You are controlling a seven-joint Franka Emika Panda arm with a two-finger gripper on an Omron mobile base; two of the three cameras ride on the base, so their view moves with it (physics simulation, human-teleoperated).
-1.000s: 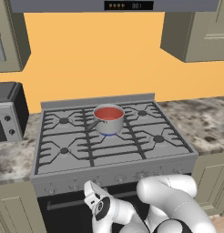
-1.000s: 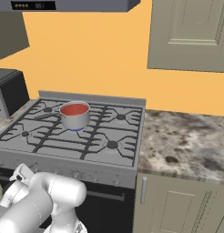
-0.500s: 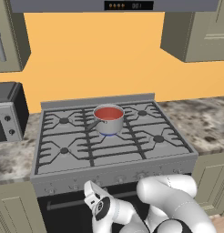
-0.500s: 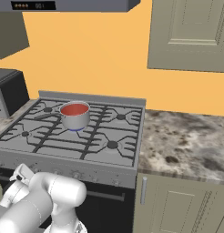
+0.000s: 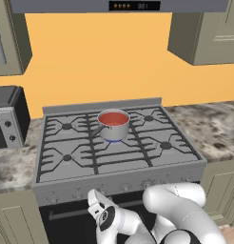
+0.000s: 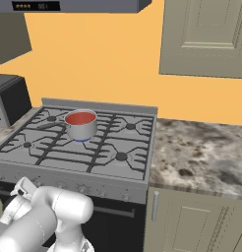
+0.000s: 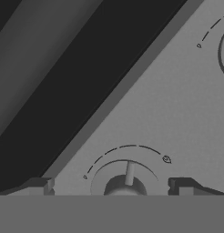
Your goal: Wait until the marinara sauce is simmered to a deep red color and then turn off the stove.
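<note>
Kitchen: stove (image 5: 114,157) mid-frame, sauce (image 5: 112,118) red in pan at centre.
Gripper (image 7: 109,184): jaws wide, holding nothing, straddling knob (image 7: 126,182) at bottom of hand view.
Risk: wrong knob gripped, burner stays lit.

The gripper (image 7: 109,185) sits close against the front panel of the stove (image 5: 119,178), its jaws spread wide with a knob (image 7: 125,182) between the two tips and bare panel on either side of it. Above, the saucepan (image 5: 113,126) stands alone on the centre grate, the other burners around it bare. A black-and-silver appliance (image 5: 8,116) blocks the counter left of the stove, while the marble counter (image 6: 201,152) to its right lies free.
</note>
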